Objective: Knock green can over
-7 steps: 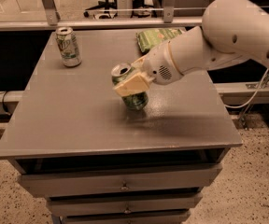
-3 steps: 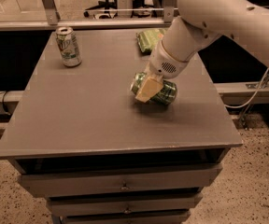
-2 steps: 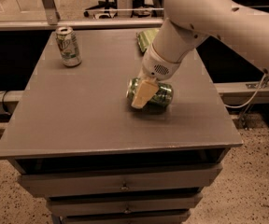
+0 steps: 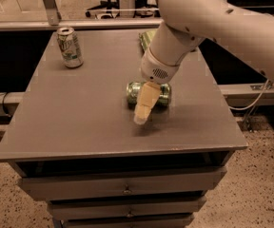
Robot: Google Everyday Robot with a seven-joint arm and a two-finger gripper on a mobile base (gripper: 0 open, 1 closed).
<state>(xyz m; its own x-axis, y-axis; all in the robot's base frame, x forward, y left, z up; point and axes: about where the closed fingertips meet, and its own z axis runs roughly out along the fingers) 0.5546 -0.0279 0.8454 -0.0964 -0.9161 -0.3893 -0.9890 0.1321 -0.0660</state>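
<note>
Green can [image 4: 164, 94]: lay sideways on table [image 4: 80, 122]. Pincer [image 4: 141, 115]: in front of it, open, empty. Pale can [image 4: 70, 47]: upright.

cans — 2: green can [image 4: 163, 94], pale can [image 4: 70, 47]; snack bag [image 4: 147, 38]: 1; pincer [image 4: 141, 113]: 1 — at green can's near side

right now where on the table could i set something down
Free: the front-left stretch of the table, between the pale can and the front edge. Crowded: the middle, where the gripper hangs at the tipped green can.
</note>
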